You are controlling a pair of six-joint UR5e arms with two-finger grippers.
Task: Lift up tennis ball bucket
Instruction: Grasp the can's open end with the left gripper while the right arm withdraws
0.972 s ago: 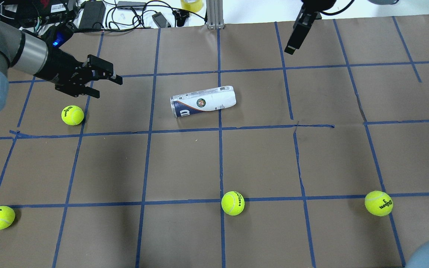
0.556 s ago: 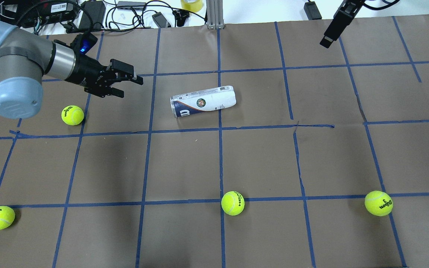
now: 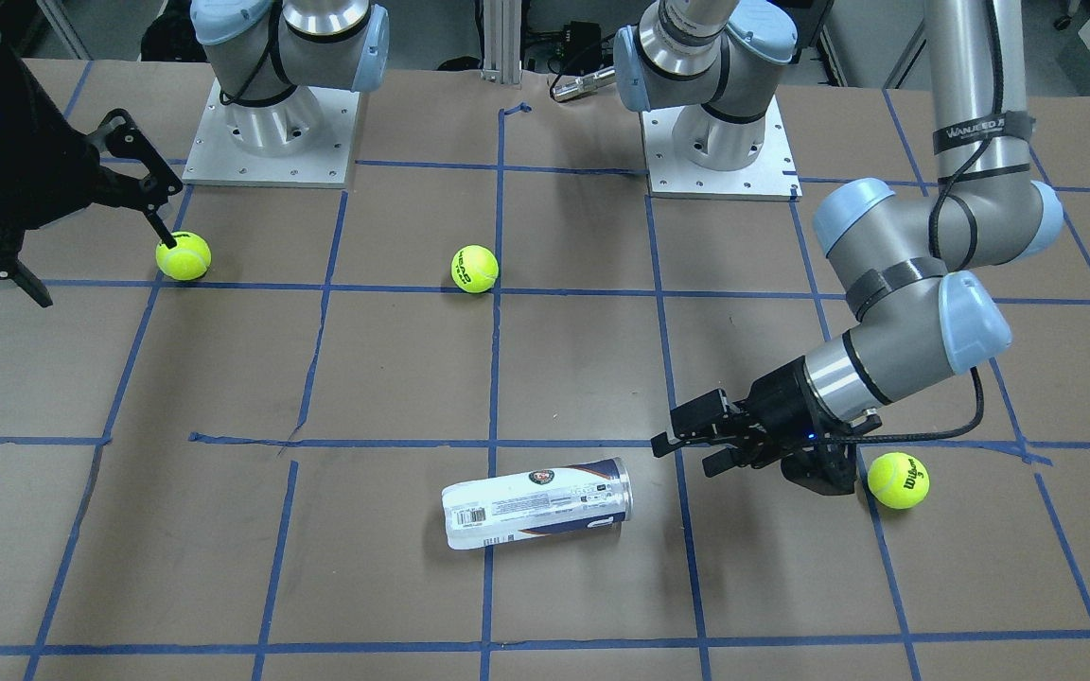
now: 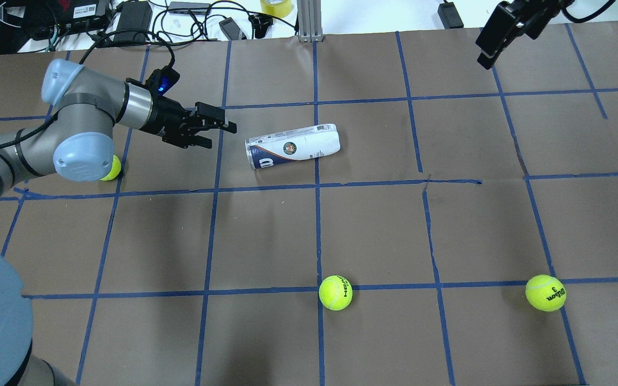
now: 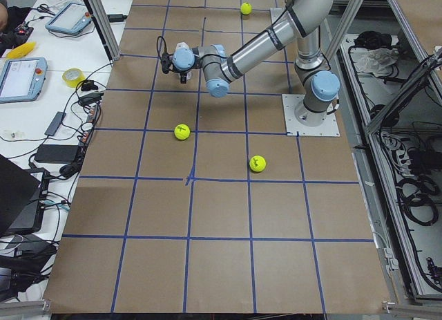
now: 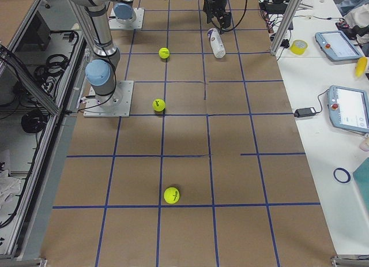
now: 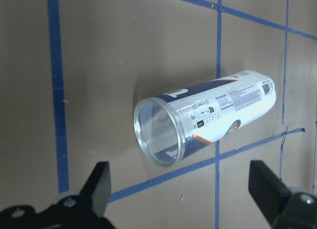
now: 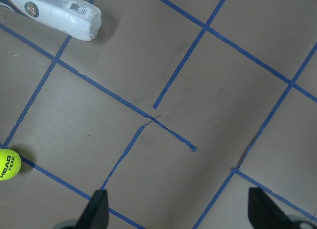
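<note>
The bucket (image 4: pixel 293 146) lies on its side on the table (image 4: pixel 373 230), near the middle of the far part. Its open end points at the left gripper (image 4: pixel 222 136). The wrist view looks right into that round mouth, and no balls show inside.

The left gripper hangs low just beside the open end, not touching it. Its jaws are wide apart. The right gripper (image 8: pixel 179 211) is well away on the other side, up over bare table, and its jaws are wide apart too. It holds nothing.

The bucket looks empty, so it is likely very light. The wall is thin, clear plastic with a shiny label, so it is likely smooth and a bit slippery. It is round, so a bump could make it roll away. A hard squeeze could dent it.

A good place to hold it looks like the middle of its body, one finger on each side. The rim at the open end could work too, since it is stiffer there. A ball (image 3: pixel 898 480) sits near the left arm, apart from the bucket.
</note>
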